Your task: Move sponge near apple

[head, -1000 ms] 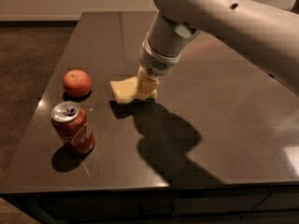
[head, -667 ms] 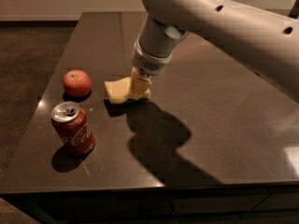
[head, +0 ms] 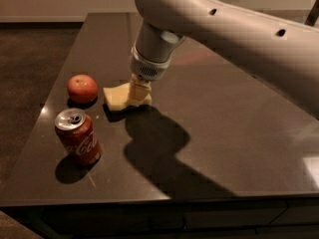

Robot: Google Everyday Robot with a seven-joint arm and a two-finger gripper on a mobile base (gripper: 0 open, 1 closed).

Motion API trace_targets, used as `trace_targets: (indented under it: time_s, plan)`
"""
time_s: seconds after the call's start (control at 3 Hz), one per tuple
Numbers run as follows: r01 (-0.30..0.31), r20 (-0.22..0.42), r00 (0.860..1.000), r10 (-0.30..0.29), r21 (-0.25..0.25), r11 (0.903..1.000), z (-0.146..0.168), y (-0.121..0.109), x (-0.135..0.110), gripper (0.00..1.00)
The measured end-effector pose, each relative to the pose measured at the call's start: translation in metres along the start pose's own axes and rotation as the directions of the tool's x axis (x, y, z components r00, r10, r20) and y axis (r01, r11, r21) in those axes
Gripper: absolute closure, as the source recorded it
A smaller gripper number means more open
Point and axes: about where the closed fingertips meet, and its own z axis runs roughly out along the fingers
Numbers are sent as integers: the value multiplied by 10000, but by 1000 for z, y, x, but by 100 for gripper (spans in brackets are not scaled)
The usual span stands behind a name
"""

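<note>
Transport looks nearly done: gripper [head: 140,90], centre-left of frame, is releasing the flat pale-yellow foam sponge [head: 117,97] just right of the round red-orange apple [head: 82,88] on the dark counter [head: 224,133]; next likely back away.

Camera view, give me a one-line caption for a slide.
The gripper is releasing the sponge beside the apple, apart from it, on a dark table; a red can stands nearer the front edge.

The dark table [head: 239,148] carries the apple [head: 82,88], a red can [head: 79,136] just in front of it, and the sponge [head: 118,96] beside it, being released by the gripper [head: 140,91].
</note>
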Motion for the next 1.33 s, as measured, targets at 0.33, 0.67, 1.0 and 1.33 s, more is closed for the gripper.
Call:
trace_targets:
  time_s: [0.33,0.67,1.0,1.33]
  plan:
    - [60,-24,10000,-60,-5,10000,6,-3,-5,36]
    - [244,-34,9997,-243,194,9995,10,-4,-6,13]
    - [260,-36,9997,-259,190,9995,10,-4,-7,0]
    - [260,-36,9997,-259,190,9995,10,-4,-7,0]
